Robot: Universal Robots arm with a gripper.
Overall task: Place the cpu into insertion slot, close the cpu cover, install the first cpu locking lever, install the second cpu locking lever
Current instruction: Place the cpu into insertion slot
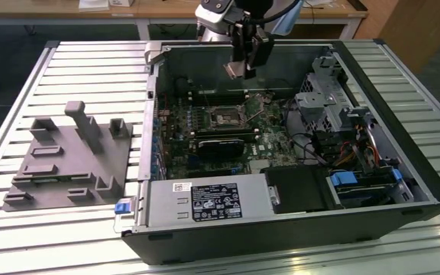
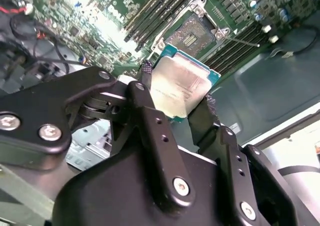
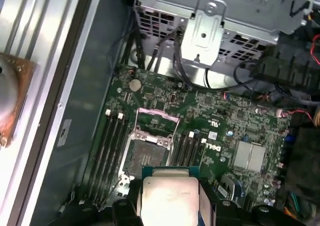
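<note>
Clearly we are placing: our claw [image 2: 177,88] clasps the cpu [image 2: 184,81], held up clear of the insertion slot [image 2: 192,34]. Seating it will, we judge, need its edges squared to that slot

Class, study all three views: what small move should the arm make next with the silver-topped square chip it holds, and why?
Probably a short, careful descent, lining up over the socket. The black gripper is shut on the small square silver-topped cpu, which hangs above the green board. The dark square insertion slot lies bare and apart from the chip, with its thin metal cpu cover raised.
</note>
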